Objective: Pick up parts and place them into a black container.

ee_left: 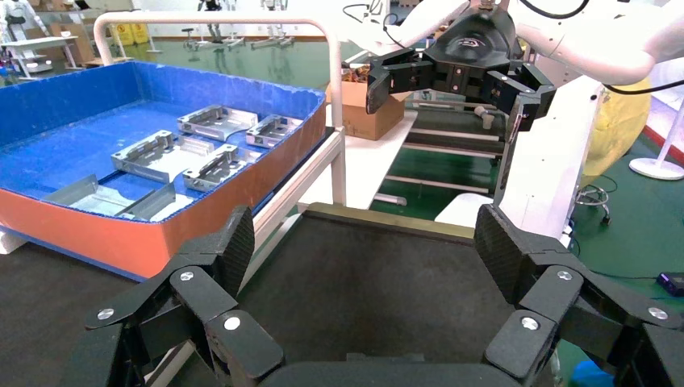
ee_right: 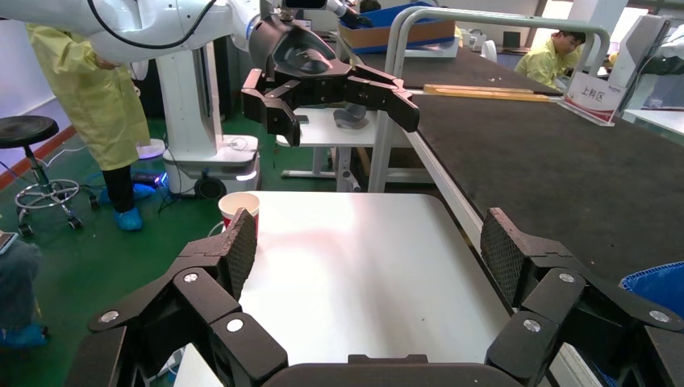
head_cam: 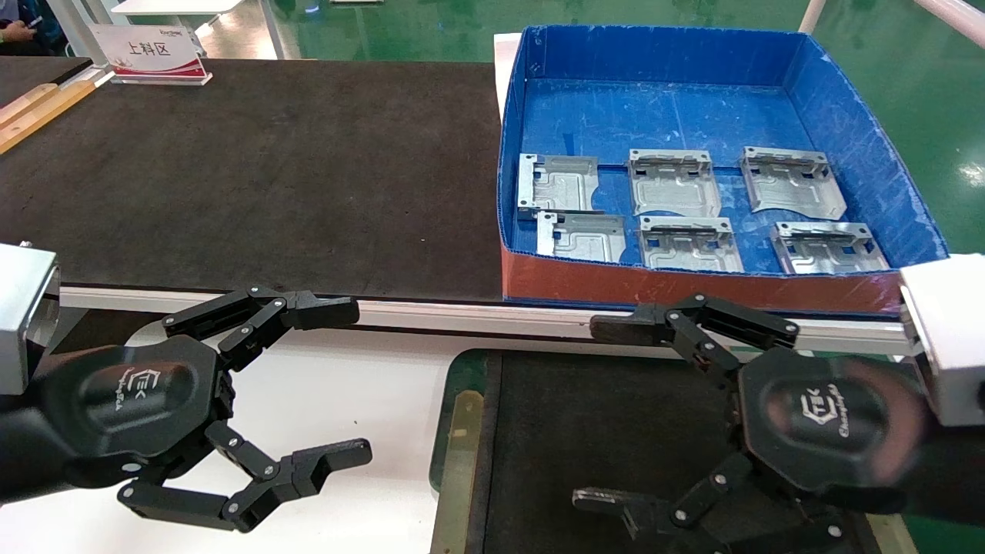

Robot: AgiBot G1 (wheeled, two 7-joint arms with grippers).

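Meanwhile both arms hover low with fingers spread wide and empty, the left end effector (head_cam: 350, 381) over the white counter (head_cam: 346, 400), the right end effector (head_cam: 608, 415) over the black tray (head_cam: 600, 415), while six metal plates (head_cam: 673, 182) lie in the blue box (head_cam: 862, 131).

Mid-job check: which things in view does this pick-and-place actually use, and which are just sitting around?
Job items:
- six silver parts, e.g., lying in the blue box
- black container, nothing in it yet
- right gripper, open above the container
- left gripper, open over the white table

Just lying about:
- red-and-white sign
- paper cup
- wooden strip
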